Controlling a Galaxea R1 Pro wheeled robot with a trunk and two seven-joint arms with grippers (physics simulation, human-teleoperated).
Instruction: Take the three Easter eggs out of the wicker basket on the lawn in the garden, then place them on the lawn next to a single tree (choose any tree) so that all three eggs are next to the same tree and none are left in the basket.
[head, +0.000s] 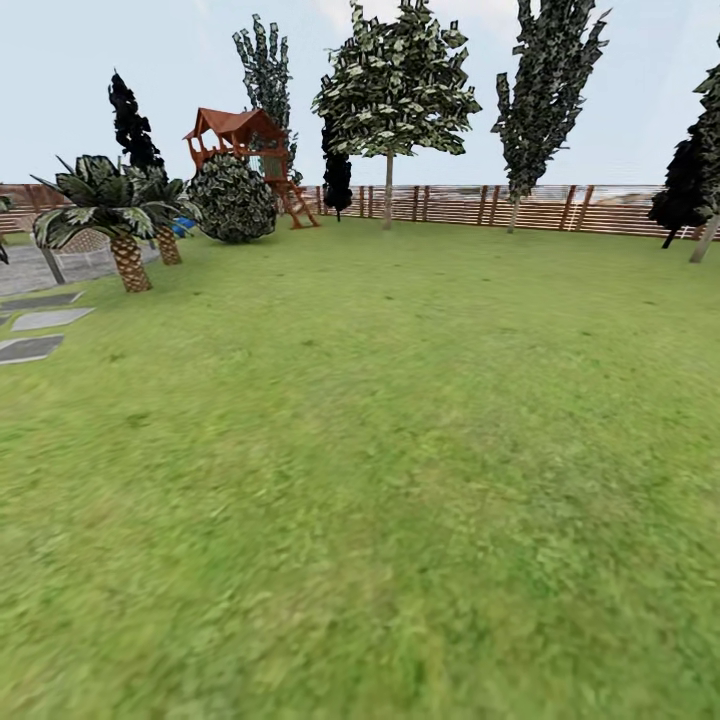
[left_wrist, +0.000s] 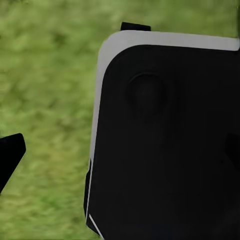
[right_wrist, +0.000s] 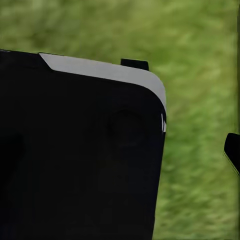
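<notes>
Robot in transit over the lawn (head: 380, 480), trees (head: 390, 100) far ahead. Pincer state of both arms: cannot tell. Risk: basket not sighted, so it could drive off course.

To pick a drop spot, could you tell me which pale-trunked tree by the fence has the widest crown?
The tree just right of the playset: broad rounded crown, unlike the narrow tree further right.
</notes>
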